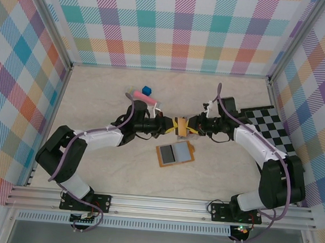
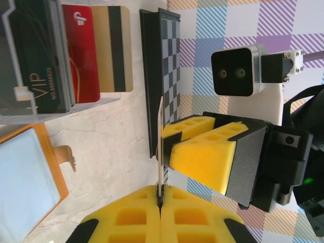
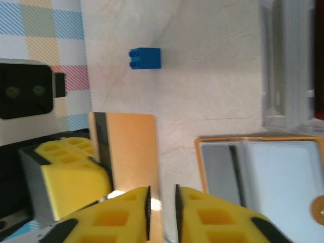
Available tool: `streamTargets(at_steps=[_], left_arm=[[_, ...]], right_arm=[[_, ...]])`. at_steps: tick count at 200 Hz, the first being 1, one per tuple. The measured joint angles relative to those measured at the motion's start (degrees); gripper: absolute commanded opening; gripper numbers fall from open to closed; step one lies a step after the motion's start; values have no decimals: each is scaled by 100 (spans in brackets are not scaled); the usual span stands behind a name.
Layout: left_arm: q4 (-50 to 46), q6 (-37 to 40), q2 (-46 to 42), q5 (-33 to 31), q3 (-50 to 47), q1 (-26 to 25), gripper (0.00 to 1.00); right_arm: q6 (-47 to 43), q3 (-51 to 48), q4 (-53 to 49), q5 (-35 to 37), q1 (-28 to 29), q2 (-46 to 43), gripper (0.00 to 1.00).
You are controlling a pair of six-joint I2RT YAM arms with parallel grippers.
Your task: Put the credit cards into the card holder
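A tan credit card (image 1: 181,126) with a black stripe is held above the table between both grippers. My left gripper (image 2: 161,202) is shut on its edge, and the card (image 2: 161,142) stands edge-on. My right gripper (image 3: 162,212) is narrowly open, and the card (image 3: 132,147) lies just left of its gap, behind the left finger. The card holder (image 1: 175,154) lies open and flat on the table, just in front of the grippers, with an orange rim (image 3: 198,167) and a grey inside. More credit cards, black (image 2: 35,55), red (image 2: 81,55) and tan (image 2: 114,48), sit in a clear stand.
A black-and-white chequered board (image 1: 271,128) lies at the right. A blue cube (image 1: 146,90) and a pink object (image 1: 143,97) sit behind the left arm, and the cube (image 3: 145,57) rests on bare table. The clear stand (image 3: 286,66) stands beside the holder.
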Motion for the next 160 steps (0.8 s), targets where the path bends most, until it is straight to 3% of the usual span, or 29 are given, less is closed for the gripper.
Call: streamTargets(at_steps=[14, 74, 107, 145, 160], left_arm=[[-190, 61, -107, -153, -103, -13, 0], [-745, 170, -188, -1045, -739, -509, 0], [-732, 129, -22, -1329, -837, -693, 0], [-728, 125, 219, -1526, -837, -739, 0], [-697, 125, 315, -1556, -835, -739, 0]], right_arm=[[-133, -28, -173, 221, 9, 0, 44], [-745, -236, -1036, 1847, 697, 411, 64], [-914, -251, -1235, 2649, 1143, 739, 65], [-1023, -232, -1191, 3112, 1176, 1019, 65], [-1082, -208, -1128, 3202, 1176, 1167, 60]])
